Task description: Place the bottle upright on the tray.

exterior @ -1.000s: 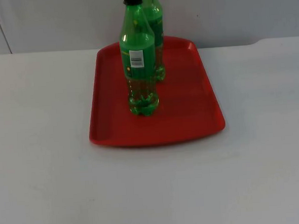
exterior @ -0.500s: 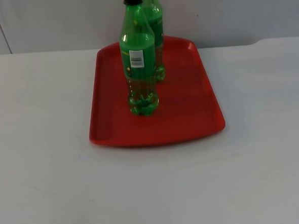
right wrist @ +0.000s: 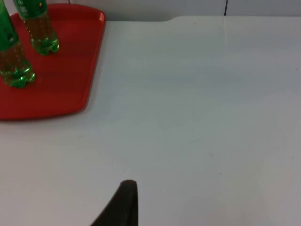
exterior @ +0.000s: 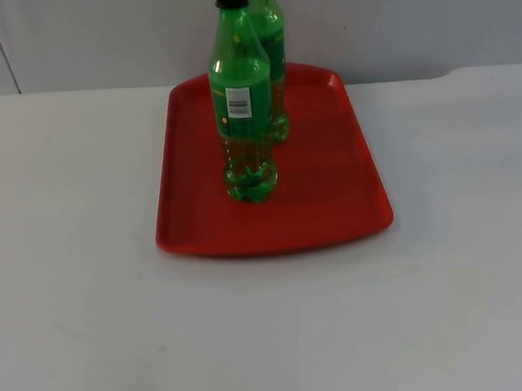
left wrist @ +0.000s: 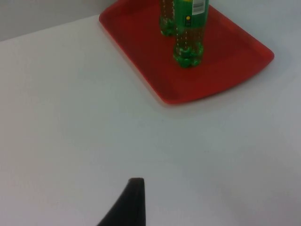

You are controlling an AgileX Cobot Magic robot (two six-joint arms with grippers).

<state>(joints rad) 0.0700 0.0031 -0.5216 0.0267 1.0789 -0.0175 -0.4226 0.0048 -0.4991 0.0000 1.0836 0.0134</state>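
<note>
- nothing has shifted over the last second: the red tray and both green bottles sit just where they were, which reads as a settled scene rather than a move in progress.
- the nearer green bottle, black cap on, stands upright on the tray, base flat on the red surface.
- a second green bottle stands upright just behind it, also on the tray; the two look very close, and whether they touch cannot be told.
- the left gripper is held over bare white table, well apart from the tray; whether it is open or closed cannot be told.
- the right gripper waits likewise on the other side, state unreadable too.
- judgement: the placement looks done, nothing left to release.
</note>
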